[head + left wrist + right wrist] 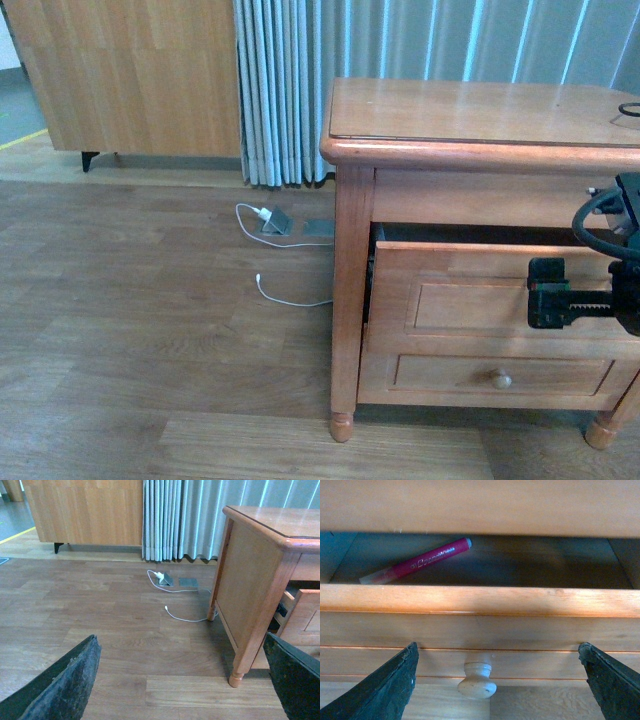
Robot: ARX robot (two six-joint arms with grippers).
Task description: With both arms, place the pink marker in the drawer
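White printed lettering runs along the barrel of the pink marker (417, 561) lying inside the open drawer (480, 600), but it is too small and blurred to read. No other text, labels or numbers are visible.

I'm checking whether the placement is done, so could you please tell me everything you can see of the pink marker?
The pink marker shows only in the right wrist view. It is a slim magenta stick with pale lettering along its barrel, a whitish-pink end and a bluish tip. It lies flat and slanted on the dark floor of the open drawer, near one side wall. Neither gripper touches it.
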